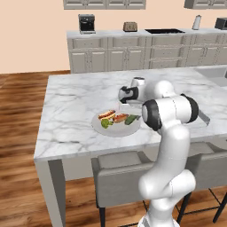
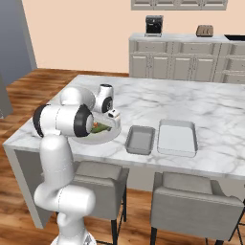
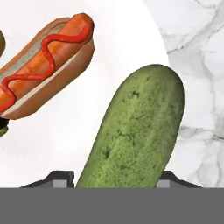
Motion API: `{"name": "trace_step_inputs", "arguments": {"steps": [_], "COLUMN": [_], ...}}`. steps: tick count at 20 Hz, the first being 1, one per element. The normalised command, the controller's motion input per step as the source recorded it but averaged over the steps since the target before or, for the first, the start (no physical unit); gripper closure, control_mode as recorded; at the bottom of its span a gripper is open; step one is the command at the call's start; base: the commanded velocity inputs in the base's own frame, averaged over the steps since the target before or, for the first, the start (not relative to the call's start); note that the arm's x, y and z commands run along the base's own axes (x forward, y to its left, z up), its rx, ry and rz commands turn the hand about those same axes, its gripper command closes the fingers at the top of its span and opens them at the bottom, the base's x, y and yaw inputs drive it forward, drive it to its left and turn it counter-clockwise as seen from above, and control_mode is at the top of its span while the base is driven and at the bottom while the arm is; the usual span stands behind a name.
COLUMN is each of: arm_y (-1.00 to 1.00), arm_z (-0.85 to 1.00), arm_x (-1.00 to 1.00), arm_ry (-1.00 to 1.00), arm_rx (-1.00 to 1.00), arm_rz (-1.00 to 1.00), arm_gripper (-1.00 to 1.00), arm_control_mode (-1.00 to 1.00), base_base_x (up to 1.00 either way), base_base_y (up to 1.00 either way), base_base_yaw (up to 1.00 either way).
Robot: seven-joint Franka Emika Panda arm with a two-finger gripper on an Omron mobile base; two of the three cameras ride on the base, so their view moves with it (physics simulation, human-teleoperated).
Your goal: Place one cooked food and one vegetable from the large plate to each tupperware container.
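The large plate (image 1: 117,132) (image 2: 106,137) lies near the island's front edge. On it are two hot dogs (image 1: 107,114) (image 1: 120,118), a broccoli floret (image 1: 106,123) and a green cucumber (image 1: 131,119) (image 3: 131,127). My gripper (image 1: 129,113) (image 2: 111,119) (image 3: 114,179) is down over the plate's right side, its two dark tips pressed against either side of the cucumber. One hot dog (image 3: 43,65) with a ketchup squiggle lies just left of the cucumber. Two grey tupperware containers (image 2: 140,139) (image 2: 177,137) stand right of the plate with nothing in them.
Marble island counter (image 1: 75,102) with stools (image 1: 122,177) tucked under its front edge. My own arm (image 1: 170,115) hides most of the containers in the left base view. Back counter with coffee machine (image 1: 87,23) and toaster (image 1: 130,26) is far off.
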Motion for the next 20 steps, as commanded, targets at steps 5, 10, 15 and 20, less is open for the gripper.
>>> {"name": "trace_step_inputs", "arguments": {"steps": [5, 10, 15, 20], "arm_y": [-0.98, -0.95, -0.81, -0.56], "arm_z": [0.45, 0.00, -0.04, -0.32], "arm_x": [-0.12, -0.02, 0.54, 0.06], "arm_ry": [0.07, 0.03, 0.20, 0.05], "arm_rx": [-0.19, 0.00, 0.12, 0.02], "arm_rz": [0.51, 0.55, 0.21, 0.16], "arm_gripper": [1.00, 1.00, 1.00, 1.00], "arm_control_mode": [-1.00, -1.00, -1.00, -1.00], "base_base_x": [0.00, 0.00, 0.00, 0.00], "base_base_y": [0.00, 0.00, 0.00, 0.00], "base_base_yaw": [0.00, 0.00, 0.00, 0.00]}}
